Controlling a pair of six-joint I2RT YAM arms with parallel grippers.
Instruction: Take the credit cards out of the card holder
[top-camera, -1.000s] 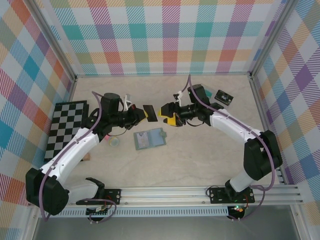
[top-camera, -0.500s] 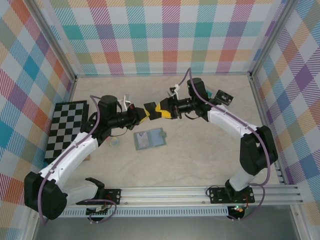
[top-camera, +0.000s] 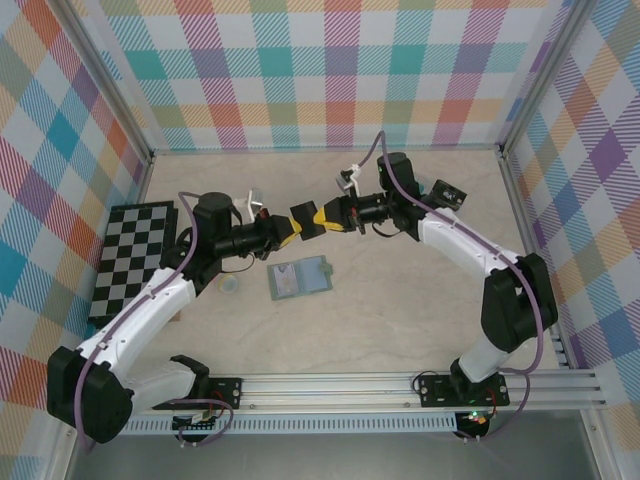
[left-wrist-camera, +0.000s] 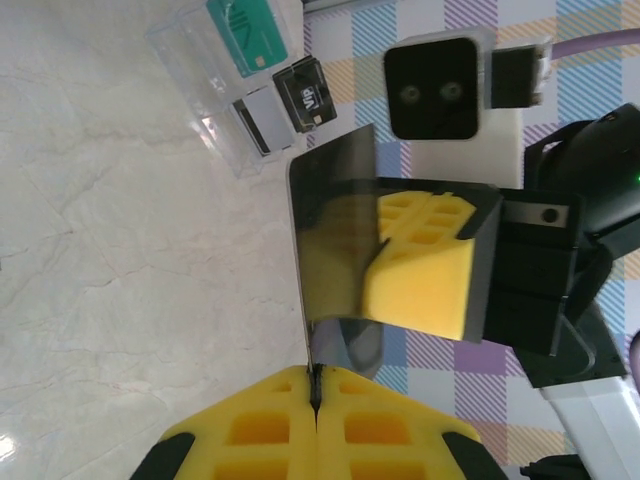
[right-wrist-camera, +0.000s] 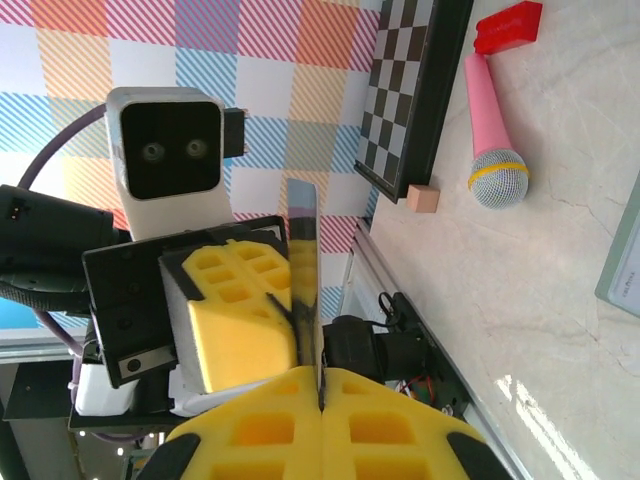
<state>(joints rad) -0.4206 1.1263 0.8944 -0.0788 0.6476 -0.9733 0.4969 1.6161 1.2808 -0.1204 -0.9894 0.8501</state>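
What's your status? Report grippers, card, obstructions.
Left gripper and right gripper both shut on the dark card, mid-air between the arms. Card holder lies open on the table, apart from both. Nothing in the way.

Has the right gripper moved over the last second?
Yes, the right gripper rose a little, staying roughly beyond the card holder.

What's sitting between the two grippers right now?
A dark credit card, clamped at one end by the left gripper and at the other by the right gripper; both wrist views show it.
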